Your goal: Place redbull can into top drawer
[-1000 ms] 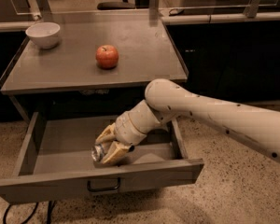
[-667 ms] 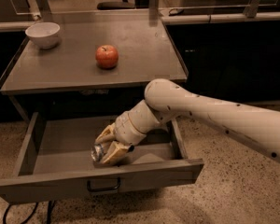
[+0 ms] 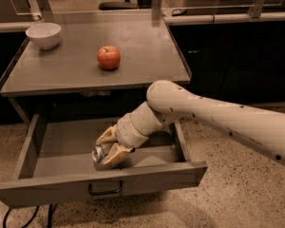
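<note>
Only the claw appears to have moved since a second ago, opening: the can and the arm sit where they did, and the drawer is open just as far.

The redbull can (image 3: 98,153) is inside the top drawer (image 3: 61,184), toward the middle of it and near the front panel. It lies tilted, with its shiny silver top pointing left. Whether it touches the drawer floor cannot be told. The claw (image 3: 104,151) is opening around the can, one tan finger (image 3: 107,137) above it and the other below, so most of the can's body is hidden. The white arm (image 3: 218,120) comes in from the right edge, bends at a rounded joint above the drawer's right side and slopes down into the drawer.

The drawer is pulled well out from under the grey counter (image 3: 61,72), and its dark curved handle (image 3: 105,190) sits at the centre of the front panel, just below the claw. On the counter a red apple (image 3: 108,57) stands near the middle, and a white bowl (image 3: 43,34) sits at the back left corner, well apart from the apple.
</note>
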`<state>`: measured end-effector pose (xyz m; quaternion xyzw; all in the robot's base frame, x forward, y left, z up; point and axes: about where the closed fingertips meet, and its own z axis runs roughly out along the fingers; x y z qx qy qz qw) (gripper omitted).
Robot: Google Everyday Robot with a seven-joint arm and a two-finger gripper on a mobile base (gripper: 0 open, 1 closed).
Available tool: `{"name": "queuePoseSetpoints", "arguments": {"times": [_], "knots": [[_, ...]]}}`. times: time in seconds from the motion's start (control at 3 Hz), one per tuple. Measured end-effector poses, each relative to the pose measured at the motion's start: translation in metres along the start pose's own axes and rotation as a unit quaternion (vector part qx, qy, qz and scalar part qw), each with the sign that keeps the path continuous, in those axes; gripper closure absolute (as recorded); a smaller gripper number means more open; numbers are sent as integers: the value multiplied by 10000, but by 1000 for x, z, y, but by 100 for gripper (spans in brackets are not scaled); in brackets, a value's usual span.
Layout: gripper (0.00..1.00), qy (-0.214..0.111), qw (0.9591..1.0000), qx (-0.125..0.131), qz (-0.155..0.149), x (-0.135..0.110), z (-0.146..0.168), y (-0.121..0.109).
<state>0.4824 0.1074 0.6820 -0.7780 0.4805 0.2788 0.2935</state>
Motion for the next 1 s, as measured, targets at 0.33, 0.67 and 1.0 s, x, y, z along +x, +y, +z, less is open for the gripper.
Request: {"name": "queuePoseSetpoints", "arguments": {"times": [0.33,0.67,1.0], "knots": [[15,0,10000,-1,0,0,0,0],[0,0,10000,-1,0,0,0,0],[0,0,10000,-1,0,0,0,0]]}}
